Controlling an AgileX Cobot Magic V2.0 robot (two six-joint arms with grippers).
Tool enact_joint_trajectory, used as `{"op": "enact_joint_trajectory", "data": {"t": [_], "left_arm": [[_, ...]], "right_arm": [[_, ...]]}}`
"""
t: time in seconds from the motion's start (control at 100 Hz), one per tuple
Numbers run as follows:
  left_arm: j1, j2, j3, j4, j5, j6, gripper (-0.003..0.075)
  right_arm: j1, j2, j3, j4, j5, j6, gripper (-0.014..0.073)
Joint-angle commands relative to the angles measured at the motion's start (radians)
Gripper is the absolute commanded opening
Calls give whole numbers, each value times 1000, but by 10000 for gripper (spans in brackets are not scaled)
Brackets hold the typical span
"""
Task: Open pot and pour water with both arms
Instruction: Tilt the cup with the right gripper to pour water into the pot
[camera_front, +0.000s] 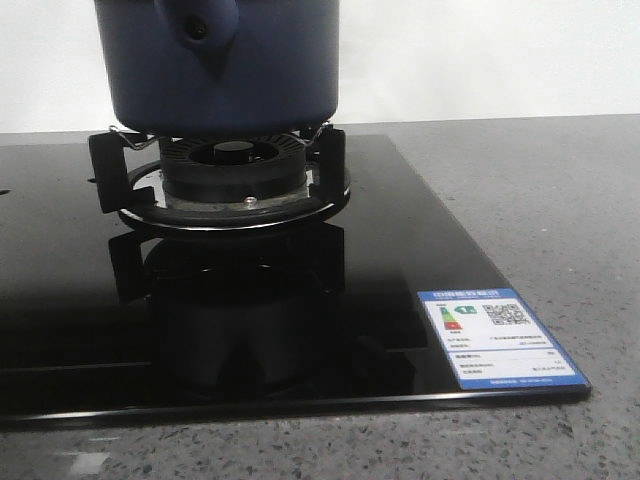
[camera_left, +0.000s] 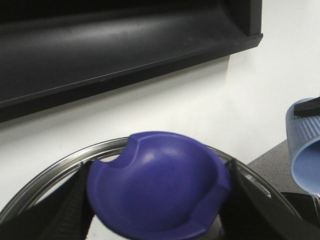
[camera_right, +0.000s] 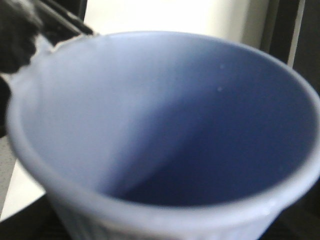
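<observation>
Left gripper (camera_left: 159, 200) clamped on purple lid knob (camera_left: 157, 185), fingers (camera_left: 65, 210) on both sides, steel lid rim (camera_left: 45, 172) arcing behind. Right gripper holding pale blue cup (camera_right: 165, 130), finger at rim; cup fills its wrist view, tipped, thin water trickle at cup mouth in left wrist view. Navy pot (camera_front: 215, 65) sits on burner grate (camera_front: 225, 165), back-left of black glass hob (camera_front: 250, 320); bare glass in front, speckled counter (camera_front: 560, 210) at right.
</observation>
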Motion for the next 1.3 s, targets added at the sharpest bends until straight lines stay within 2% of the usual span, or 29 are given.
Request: {"op": "enact_joint_trajectory", "data": {"t": [0.0,0.19,0.91,1.03,1.29], "left_arm": [[1,-30,-34,-79,4,-9,316],[1,-30,-34,-79,4,-9,316],[1,-24,-34,-79,4,-9,316],[1,-24,-34,-79,4,-9,316],[1,-24,-34,-79,4,-9,316]], "right_arm": [[1,-35,-40,-35,-2,-2,268],[1,-35,-41,-83,-2,-2,268],[1,-35,-69,-76,5,26,268],[1,-35,-69,-72,21,152,268],[-1,-82,-69,-65,72,737,267]]}}
